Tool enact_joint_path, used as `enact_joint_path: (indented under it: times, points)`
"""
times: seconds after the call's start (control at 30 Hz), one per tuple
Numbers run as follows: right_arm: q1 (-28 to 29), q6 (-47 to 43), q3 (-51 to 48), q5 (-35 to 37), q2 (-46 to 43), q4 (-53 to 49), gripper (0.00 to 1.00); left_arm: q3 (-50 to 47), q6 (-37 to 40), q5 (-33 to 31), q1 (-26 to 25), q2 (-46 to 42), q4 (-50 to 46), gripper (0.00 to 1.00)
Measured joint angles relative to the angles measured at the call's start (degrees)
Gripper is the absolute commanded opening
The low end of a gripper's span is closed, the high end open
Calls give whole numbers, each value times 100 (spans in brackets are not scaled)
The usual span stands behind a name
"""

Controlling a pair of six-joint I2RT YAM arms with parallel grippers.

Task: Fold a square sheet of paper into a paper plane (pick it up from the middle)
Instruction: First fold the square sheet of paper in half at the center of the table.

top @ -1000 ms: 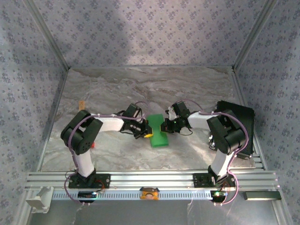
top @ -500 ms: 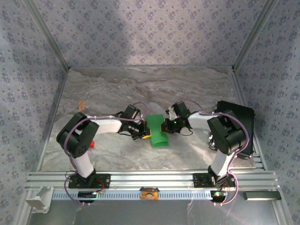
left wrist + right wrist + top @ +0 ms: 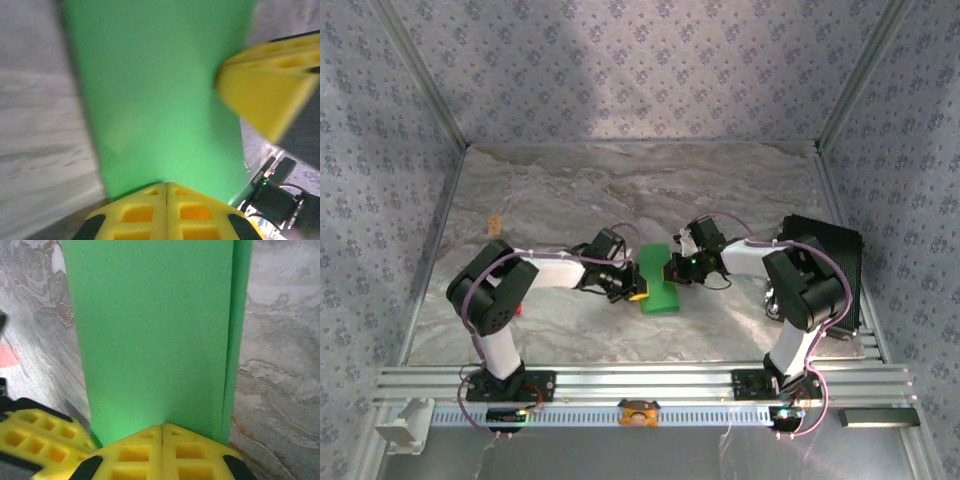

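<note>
Two grippers pressing on the paper (image 3: 150, 330) between them: left end effector (image 3: 166, 186), right end effector (image 3: 162, 427), both shut; left has edged inward, we judge creasing underway.

My yellow plastic finger pads (image 3: 135, 455) are matt and waffle-pitted, the bright green paper sheet (image 3: 155, 335) smooth, the grey marbled tabletop (image 3: 280, 340) satiny.
</note>
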Motion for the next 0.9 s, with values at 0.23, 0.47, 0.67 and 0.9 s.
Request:
enact_joint_path:
  times: [0.23, 0.47, 0.67, 0.9]
  points:
    - [11, 33, -4, 24, -11, 2, 0, -125, 223, 20, 4, 0, 92, 0]
    - [11, 35, -9, 26, -15, 4, 0, -125, 326, -46, -7, -144, -162, 1]
    - [20, 35, -9, 46, -20, 4, 0, -120, 345, -37, -11, -385, -345, 1]
    - [20, 35, -9, 48, -22, 2, 0, -109, 254, 90, -101, -345, -177, 1]
